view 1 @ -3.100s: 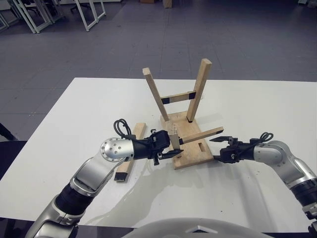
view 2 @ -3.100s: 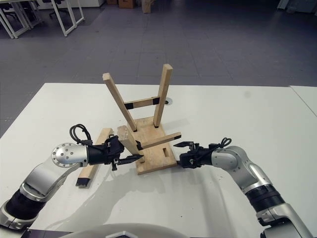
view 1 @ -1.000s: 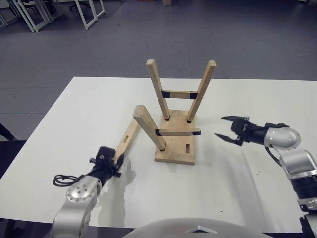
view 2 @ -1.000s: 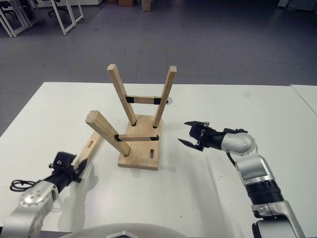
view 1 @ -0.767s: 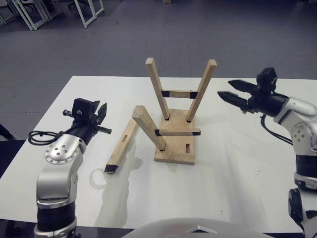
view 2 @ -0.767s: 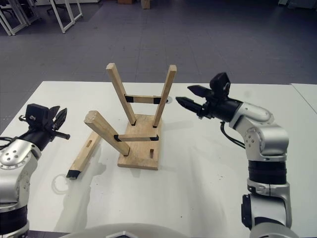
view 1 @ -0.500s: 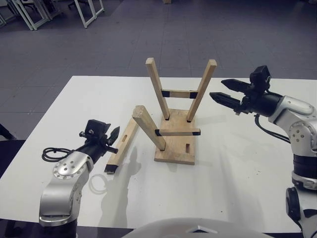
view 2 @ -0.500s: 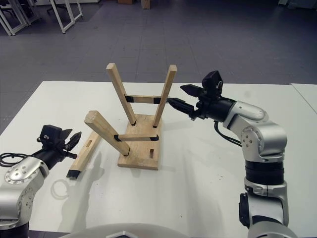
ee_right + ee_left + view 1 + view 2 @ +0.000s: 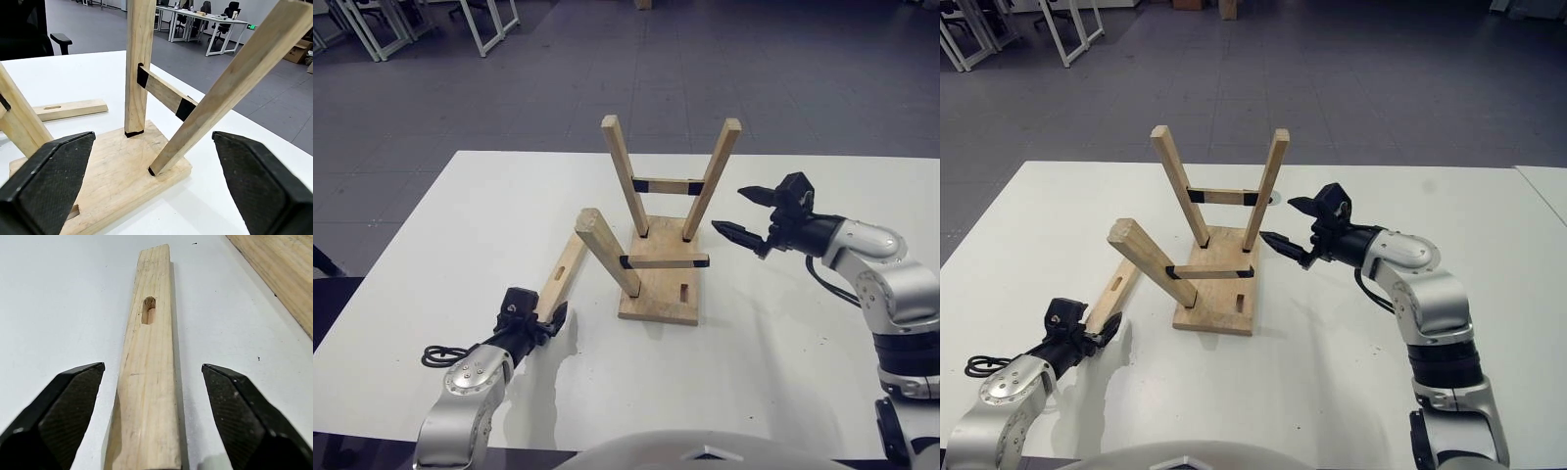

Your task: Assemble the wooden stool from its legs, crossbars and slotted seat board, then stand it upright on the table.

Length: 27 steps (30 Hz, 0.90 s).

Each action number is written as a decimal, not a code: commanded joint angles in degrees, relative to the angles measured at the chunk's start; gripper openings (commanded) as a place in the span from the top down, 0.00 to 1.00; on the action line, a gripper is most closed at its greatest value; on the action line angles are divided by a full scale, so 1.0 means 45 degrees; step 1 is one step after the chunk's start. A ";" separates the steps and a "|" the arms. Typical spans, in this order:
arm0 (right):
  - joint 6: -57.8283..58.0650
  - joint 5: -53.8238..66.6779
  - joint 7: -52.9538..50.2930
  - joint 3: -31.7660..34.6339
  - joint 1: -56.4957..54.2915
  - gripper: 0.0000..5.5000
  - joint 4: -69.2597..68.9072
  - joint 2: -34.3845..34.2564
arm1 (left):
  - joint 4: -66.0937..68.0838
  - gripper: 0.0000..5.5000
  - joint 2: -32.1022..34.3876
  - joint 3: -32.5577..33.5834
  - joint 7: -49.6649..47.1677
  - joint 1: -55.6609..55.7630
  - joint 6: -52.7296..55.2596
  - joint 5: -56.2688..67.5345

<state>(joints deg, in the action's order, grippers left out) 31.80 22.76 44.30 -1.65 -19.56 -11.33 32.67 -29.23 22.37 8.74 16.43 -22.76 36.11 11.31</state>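
The left claw (image 9: 546, 315), wide open and empty, straddles the near end of the loose leg (image 9: 560, 277) lying flat beside the seat board (image 9: 658, 302); the right claw (image 9: 731, 210) hangs open, empty, near an upright leg (image 9: 710, 181). A crooked pinch could swing the loose leg into the leaning leg (image 9: 607, 251)
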 commanded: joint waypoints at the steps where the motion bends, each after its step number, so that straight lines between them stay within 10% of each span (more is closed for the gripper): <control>1: -0.0082 -0.0094 0.0156 -0.0074 0.0015 0.20 -0.0158 0.0169 | 0.0770 0.33 -0.0295 0.0377 0.0333 -0.0348 -0.0108 0.0537; 19: -0.0066 -0.0256 0.0268 0.0072 0.0048 0.20 -0.0065 0.0224 | 0.0956 0.63 -0.0395 0.0776 0.0182 0.0483 0.0391 0.1125; 27: 0.3778 0.4213 -0.1039 0.3613 -0.2710 0.20 0.1316 -0.0649 | 0.0241 0.63 0.0394 0.3674 0.0626 0.6077 -0.1588 0.4207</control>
<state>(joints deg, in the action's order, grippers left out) 44.10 36.54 41.15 11.19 -27.56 -6.76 30.65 -27.23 21.11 23.35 18.15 -0.93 29.44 27.65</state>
